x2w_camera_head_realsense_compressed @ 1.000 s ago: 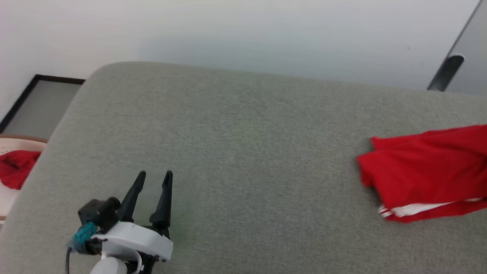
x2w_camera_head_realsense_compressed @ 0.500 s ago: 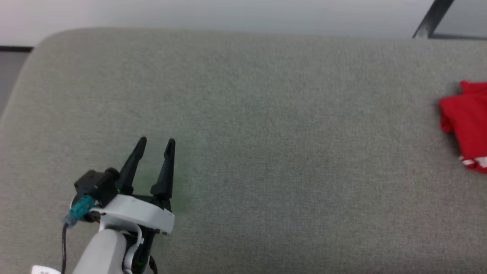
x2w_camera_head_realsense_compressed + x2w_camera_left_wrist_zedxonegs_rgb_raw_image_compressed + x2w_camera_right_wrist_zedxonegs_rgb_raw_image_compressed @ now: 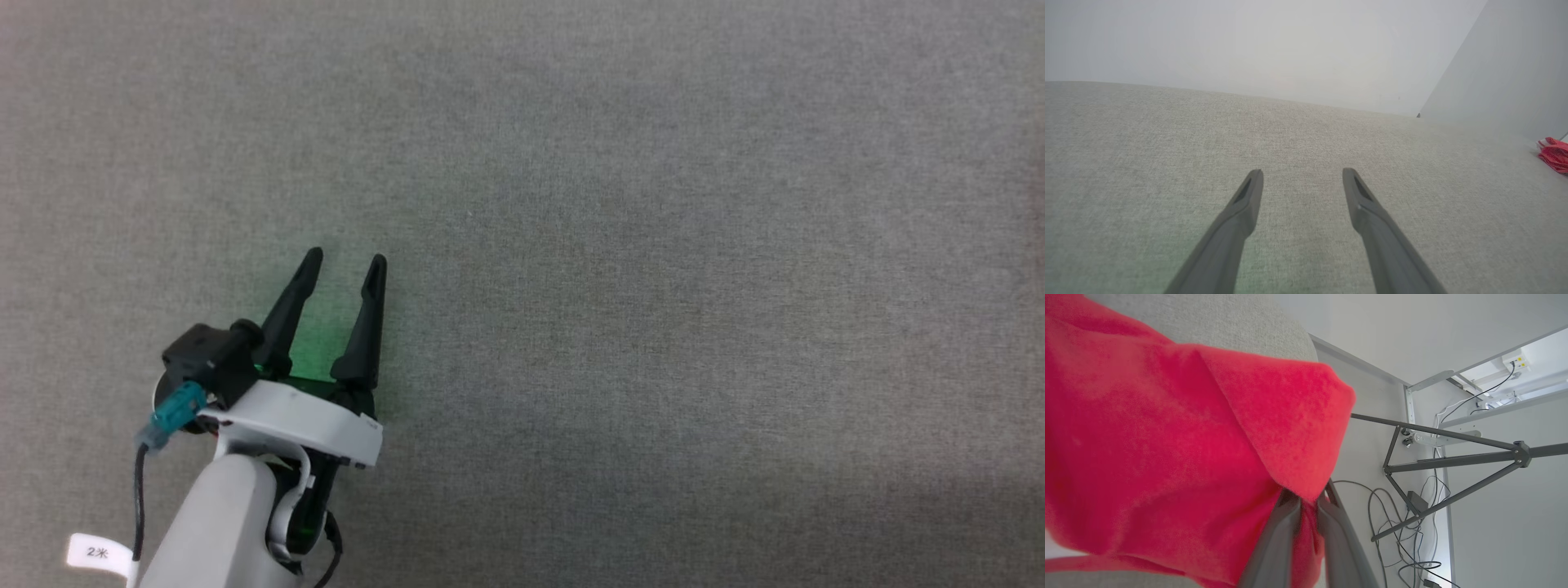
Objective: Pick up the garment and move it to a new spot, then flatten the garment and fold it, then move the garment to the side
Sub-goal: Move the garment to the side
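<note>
**Red shirt pinched by one fold, other claw idle**

Nearest me, the left claw [image 3: 345, 257] hovers low over the grey cushion [image 3: 653, 245]. Its two dark fingers are spread wide with nothing between them, and a faint green glow falls on the fabric below.

Well off to the right is the shirt [image 3: 1167, 437]. Seen along the left claw's fingers, it is just a red scrap at the far right edge of the cushion. The right claw [image 3: 1308, 496] is nearly closed on it, pinching a folded edge while the rest drapes away in loose folds. I cannot tell whether it is lifted clear.

Beyond it, a dark tripod [image 3: 1453, 461] and loose cables [image 3: 1400, 522] sit by the wall.

The cloth looks light, soft and limp — I'd expect it to sag and bunch from a single pinch. For flattening, the shoulders or hem corners look like better places to hold, one in each claw.
</note>
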Motion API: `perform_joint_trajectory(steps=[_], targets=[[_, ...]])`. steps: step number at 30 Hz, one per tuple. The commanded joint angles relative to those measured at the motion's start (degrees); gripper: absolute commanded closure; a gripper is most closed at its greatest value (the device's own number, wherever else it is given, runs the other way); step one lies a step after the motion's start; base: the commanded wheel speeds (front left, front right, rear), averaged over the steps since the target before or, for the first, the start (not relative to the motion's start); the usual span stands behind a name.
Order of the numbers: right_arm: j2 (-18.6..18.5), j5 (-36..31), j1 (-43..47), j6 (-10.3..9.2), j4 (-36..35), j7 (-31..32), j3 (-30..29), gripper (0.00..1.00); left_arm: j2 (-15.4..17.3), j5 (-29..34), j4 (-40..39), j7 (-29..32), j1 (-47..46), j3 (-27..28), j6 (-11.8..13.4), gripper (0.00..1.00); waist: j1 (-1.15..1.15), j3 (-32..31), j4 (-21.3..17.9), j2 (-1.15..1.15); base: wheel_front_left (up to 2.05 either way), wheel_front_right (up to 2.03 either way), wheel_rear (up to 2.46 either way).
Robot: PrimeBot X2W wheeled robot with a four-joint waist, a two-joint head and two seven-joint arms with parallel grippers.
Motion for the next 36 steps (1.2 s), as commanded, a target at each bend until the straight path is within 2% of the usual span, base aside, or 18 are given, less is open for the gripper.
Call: perform_joint_trajectory(steps=[1,8,9,10,13,19,23,26,36], targets=[[0.6,-1.2,-0.8,-0.09,0.9,-0.6,-0.7,1.0,0.2,0.4,0.0,0.1,-0.6,-0.1,-0.1,0.0,0.0,1.0,0.2,0.0,0.0,0.0,0.0],[4.0,-4.4,-2.7,-0.09,5.8,-2.5,-4.6,1.0,0.0,0.5,0.6,0.2,-1.3,-0.9,-0.1,0.0,0.0,1.7,0.9,0.0,0.0,0.0,0.0],[4.5,-4.9,-2.8,-0.09,6.4,-2.8,-5.3,0.96,0.0,0.5,0.8,0.2,-1.5,-1.0,-0.1,0.0,0.0,1.6,1.0,0.0,0.0,0.0,0.0],[4.8,-5.5,-3.0,-0.09,7.1,-3.2,-5.7,0.82,0.0,0.5,0.9,0.1,-1.6,-1.2,-0.2,0.0,0.0,1.6,1.1,0.0,0.0,0.0,0.0],[5.7,-8.1,-3.6,-0.09,8.4,-4.5,-6.9,0.0,0.0,0.4,1.3,0.1,-1.7,-1.3,-0.2,0.0,0.0,1.0,1.3,0.0,0.0,0.0,0.0],[7.7,-12.9,-4.4,-0.09,9.0,-6.1,-8.4,0.0,0.6,0.1,2.2,-0.2,-0.2,-1.0,0.2,0.0,0.0,-1.9,0.7,0.0,0.0,0.0,0.0],[10.0,-13.6,-3.5,-0.09,7.2,-8.2,-7.9,0.0,0.9,-0.2,2.8,-0.3,1.4,-0.7,0.4,0.0,0.0,-5.6,0.0,0.0,0.0,0.0,0.0],[11.6,-13.3,-1.9,-0.09,5.0,-12.8,-7.8,0.0,0.8,-0.6,2.9,-0.4,2.5,-0.3,0.4,0.0,0.0,-8.6,-0.5,0.0,0.0,0.0,0.0],[21.4,-8.3,8.3,-0.09,-4.9,-26.8,-5.3,0.0,2.3,-0.8,2.7,-0.8,9.9,3.1,2.2,0.0,0.0,-19.6,-2.7,0.0,0.0,0.0,0.0]])
